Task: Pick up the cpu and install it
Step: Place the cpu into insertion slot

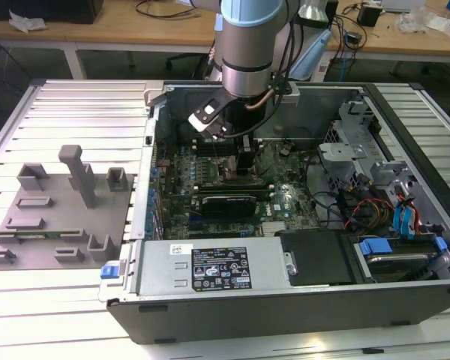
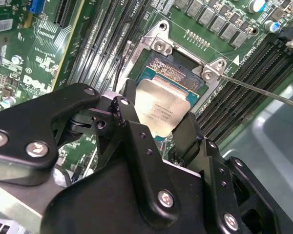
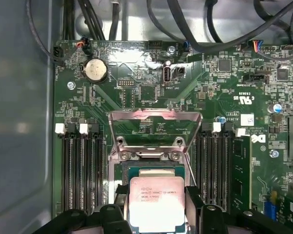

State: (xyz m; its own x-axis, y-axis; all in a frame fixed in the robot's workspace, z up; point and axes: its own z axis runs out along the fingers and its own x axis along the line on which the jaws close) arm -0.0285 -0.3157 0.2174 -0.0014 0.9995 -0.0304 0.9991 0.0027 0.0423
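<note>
Thin square cpu (image 3: pixel 156 202), pale silver lid with print, green edge, pinched between the two black fingers (image 3: pixel 112 217) of the gripper (image 3: pixel 155 214), right over the open socket (image 2: pixel 180 68). Count-wise: one grey tray (image 1: pixel 60 232) well apart from the gripper, one cpu, one socket.

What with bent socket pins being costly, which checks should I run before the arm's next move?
1. Grip: the gripper clamps the cpu by two opposite edges. Ok.
2. Load plate swung open, off the socket. Ok.
3. Lever released, sticking out away from the socket. Ok.
4. Cpu centred over the socket: a strip of gold contacts shows past one cpu edge in the second wrist view. Not ok.
5. Cpu level with the socket: cannot tell.
</note>
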